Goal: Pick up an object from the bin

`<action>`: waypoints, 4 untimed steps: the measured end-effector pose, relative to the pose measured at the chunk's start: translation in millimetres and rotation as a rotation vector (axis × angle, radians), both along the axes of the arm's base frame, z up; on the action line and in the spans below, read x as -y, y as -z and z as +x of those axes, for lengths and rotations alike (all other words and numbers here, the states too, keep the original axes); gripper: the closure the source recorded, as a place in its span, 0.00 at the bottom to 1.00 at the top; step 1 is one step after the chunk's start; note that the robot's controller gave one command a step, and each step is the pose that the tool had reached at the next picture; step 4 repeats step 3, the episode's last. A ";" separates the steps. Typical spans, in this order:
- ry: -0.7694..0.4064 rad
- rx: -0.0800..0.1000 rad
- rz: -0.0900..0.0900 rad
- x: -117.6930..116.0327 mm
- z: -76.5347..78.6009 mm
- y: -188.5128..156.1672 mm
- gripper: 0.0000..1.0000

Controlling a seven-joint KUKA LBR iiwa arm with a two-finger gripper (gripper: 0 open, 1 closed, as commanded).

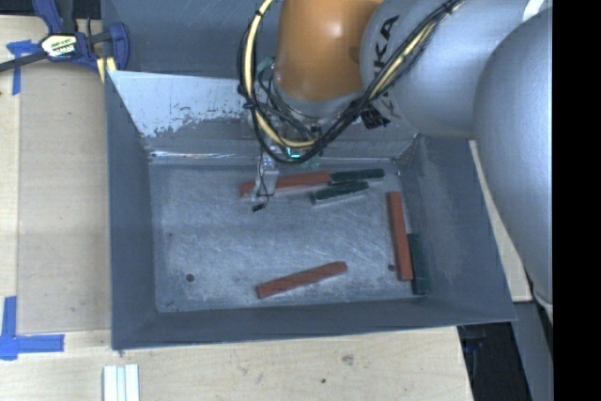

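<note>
My gripper (pixel 262 193) hangs below the orange cover near the back of the bin, its thin fingers reaching down over the left end of a reddish-brown stick (pixel 299 182) that lies along the back wall. Just to the right of that stick lie two dark green sticks (pixel 343 191), one behind the other. Whether anything sits between the fingers I cannot make out.
Another reddish-brown stick (pixel 302 280) lies at the front middle of the bin floor. A third one (pixel 399 235) runs along the right wall with a dark green stick (pixel 416 269) beside its near end. The arm reaches in from the upper right.
</note>
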State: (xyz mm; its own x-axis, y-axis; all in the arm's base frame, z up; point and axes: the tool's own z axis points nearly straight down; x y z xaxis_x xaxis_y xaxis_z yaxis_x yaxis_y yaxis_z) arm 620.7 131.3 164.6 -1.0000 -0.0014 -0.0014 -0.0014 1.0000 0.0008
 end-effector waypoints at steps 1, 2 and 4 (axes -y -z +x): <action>0.061 -0.006 -0.004 65.7 -30.6 97.3 0.00; 0.058 0.006 0.001 62.1 -26.7 91.4 1.00; -0.267 0.009 -0.003 95.9 -50.5 -64.2 1.00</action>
